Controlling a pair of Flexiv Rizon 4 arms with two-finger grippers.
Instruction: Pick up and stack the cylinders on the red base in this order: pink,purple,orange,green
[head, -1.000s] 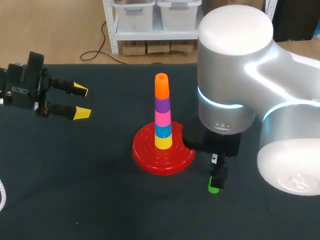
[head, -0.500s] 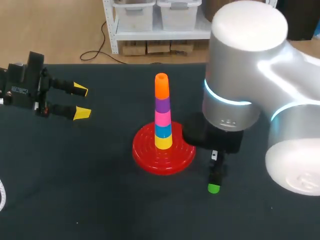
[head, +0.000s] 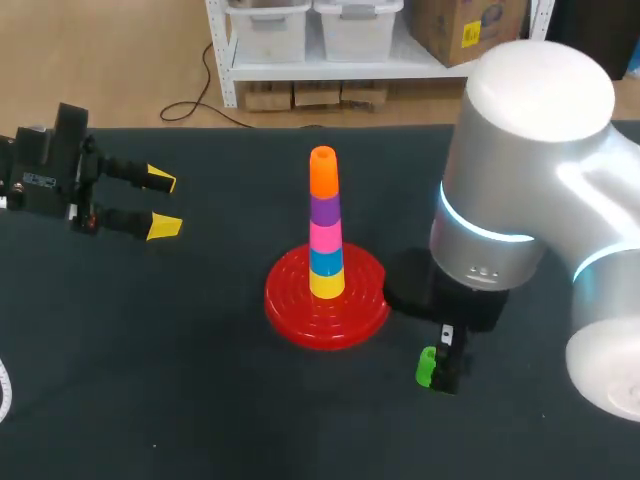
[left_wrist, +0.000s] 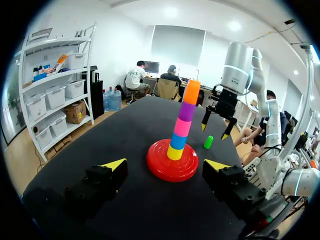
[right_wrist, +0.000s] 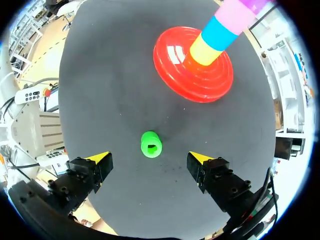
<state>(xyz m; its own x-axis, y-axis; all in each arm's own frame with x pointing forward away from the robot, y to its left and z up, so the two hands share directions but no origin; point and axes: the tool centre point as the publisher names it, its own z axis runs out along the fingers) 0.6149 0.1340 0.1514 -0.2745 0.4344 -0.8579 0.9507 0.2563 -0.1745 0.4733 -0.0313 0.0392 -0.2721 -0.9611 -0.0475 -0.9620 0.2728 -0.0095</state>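
A stack stands on the base mid-bench; a loose cylinder lies on the bench right of the base, nearer the robot.

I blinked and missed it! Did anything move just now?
The right arm slid sideways, away from the red base; the right gripper is open over the green cylinder, not holding it. The green cylinder, the tower and the left gripper stayed put.

Red base, stack yellow-blue-pink-purple-orange — lone cylinder green.
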